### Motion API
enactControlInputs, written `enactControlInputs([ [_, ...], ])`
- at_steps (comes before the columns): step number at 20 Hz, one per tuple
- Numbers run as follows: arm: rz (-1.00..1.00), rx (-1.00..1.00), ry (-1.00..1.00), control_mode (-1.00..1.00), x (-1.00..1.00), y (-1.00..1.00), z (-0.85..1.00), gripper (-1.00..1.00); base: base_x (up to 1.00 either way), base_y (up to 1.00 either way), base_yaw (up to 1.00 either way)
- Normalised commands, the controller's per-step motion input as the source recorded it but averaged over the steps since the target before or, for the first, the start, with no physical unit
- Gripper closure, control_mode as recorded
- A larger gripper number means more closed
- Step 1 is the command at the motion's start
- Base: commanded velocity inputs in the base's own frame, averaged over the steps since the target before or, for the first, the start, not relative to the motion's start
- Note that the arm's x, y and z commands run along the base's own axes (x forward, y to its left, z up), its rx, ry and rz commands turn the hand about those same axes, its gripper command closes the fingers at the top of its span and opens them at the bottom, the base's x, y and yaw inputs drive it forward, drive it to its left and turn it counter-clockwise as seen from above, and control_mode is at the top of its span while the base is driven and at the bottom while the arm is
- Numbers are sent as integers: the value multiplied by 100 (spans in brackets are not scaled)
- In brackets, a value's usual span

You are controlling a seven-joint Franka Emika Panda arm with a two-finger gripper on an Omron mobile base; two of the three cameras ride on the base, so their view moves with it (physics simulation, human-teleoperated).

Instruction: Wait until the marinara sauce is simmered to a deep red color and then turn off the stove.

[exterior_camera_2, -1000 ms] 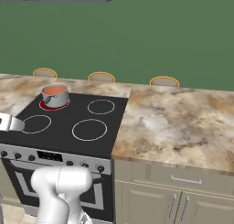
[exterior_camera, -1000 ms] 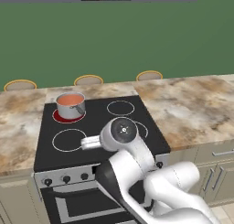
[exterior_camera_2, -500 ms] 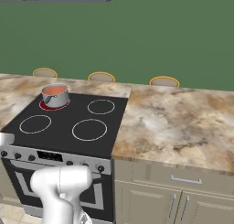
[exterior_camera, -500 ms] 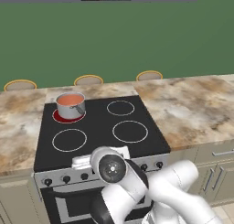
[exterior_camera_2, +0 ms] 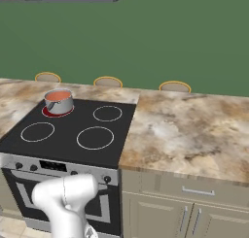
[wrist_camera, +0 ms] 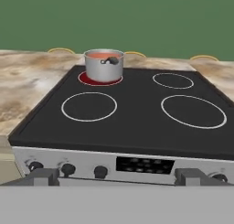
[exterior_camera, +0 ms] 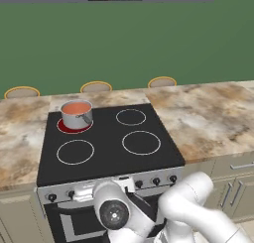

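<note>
Orange-red marinara sauce [wrist_camera: 102, 56] (saucepan [wrist_camera: 104, 66] on a glowing burner); hand [wrist_camera: 116, 176] spread before the stove [wrist_camera: 137, 113] knobs.

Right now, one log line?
gripper: open, at stove knobs | sauce: orange-red, in pan | rear-left burner: glowing

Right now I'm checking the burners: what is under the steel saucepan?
Under the saucepan a red glowing burner ring shows at its base on the black cooktop. The ring's middle is covered by the pan. Orange-red sauce sits inside.
</note>
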Motion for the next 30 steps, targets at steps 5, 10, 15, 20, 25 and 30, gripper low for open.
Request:
enactControlInputs([
  [5, 5, 0, -1, -100, -2, 2, -16, -100, 0, 0, 0],
  [10, 3, 0, -6, -100, -15, 2, -39, -100, 0, 0, 0],
  [15, 2, -6, -10, -100, -18, 17, -42, -100, 0, 0, 0],
  [20, 0, -7, -8, -100, -11, 20, -33, -100, 0, 0, 0],
  [25, 1, -7, -6, -100, 0, 4, -23, -100, 0, 0, 0],
  [30, 0, -12, -12, -100, 0, 18, -22, -100, 0, 0, 0],
])
